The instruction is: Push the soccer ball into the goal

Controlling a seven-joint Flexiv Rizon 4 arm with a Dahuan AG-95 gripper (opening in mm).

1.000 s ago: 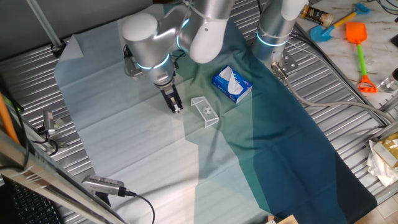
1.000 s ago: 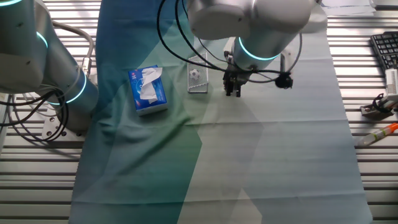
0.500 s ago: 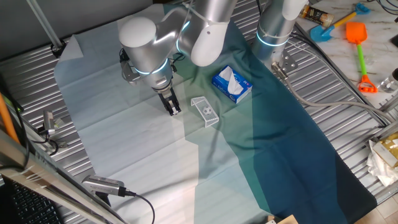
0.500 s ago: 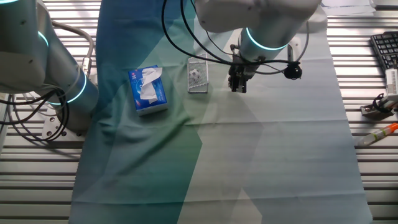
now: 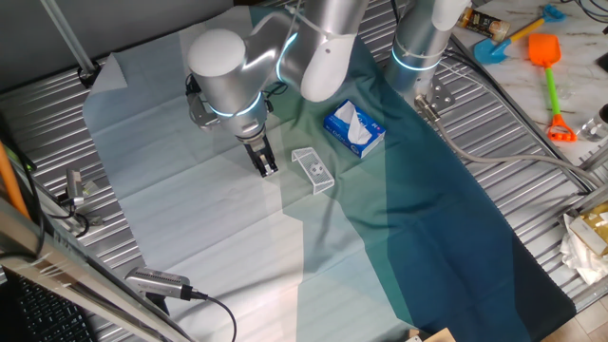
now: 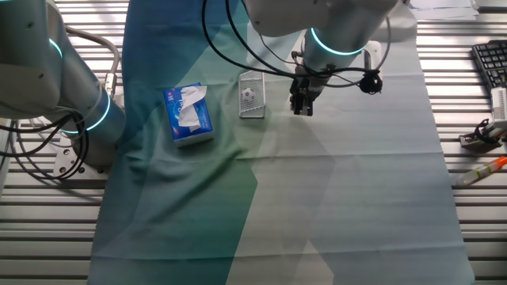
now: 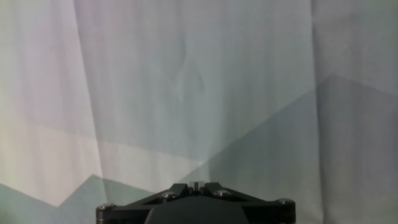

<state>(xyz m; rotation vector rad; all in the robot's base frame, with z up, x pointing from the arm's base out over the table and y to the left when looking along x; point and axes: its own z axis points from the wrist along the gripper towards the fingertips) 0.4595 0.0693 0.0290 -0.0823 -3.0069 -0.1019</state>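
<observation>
The goal (image 5: 313, 169) is a small white mesh frame on the cloth, next to the blue-and-white tissue box. The soccer ball (image 5: 316, 169) is a tiny white ball with dark patches and lies inside the goal; it also shows in the other fixed view (image 6: 249, 93) within the goal (image 6: 251, 96). My gripper (image 5: 267, 168) (image 6: 300, 108) is shut and empty, its tips just above the cloth, a short way to the open side of the goal. In the hand view the shut fingertips (image 7: 196, 185) point at bare cloth; ball and goal are out of that view.
A blue-and-white tissue box (image 5: 353, 128) lies beyond the goal. A second arm's base (image 6: 79, 111) stands at the cloth's edge. Toys (image 5: 546, 57) lie on the marble surface at the far right. Cables and a keyboard (image 6: 489, 67) lie off the cloth.
My gripper has moved a little away from the goal, and the arm's wrist has turned. The ball and goal have not moved.
</observation>
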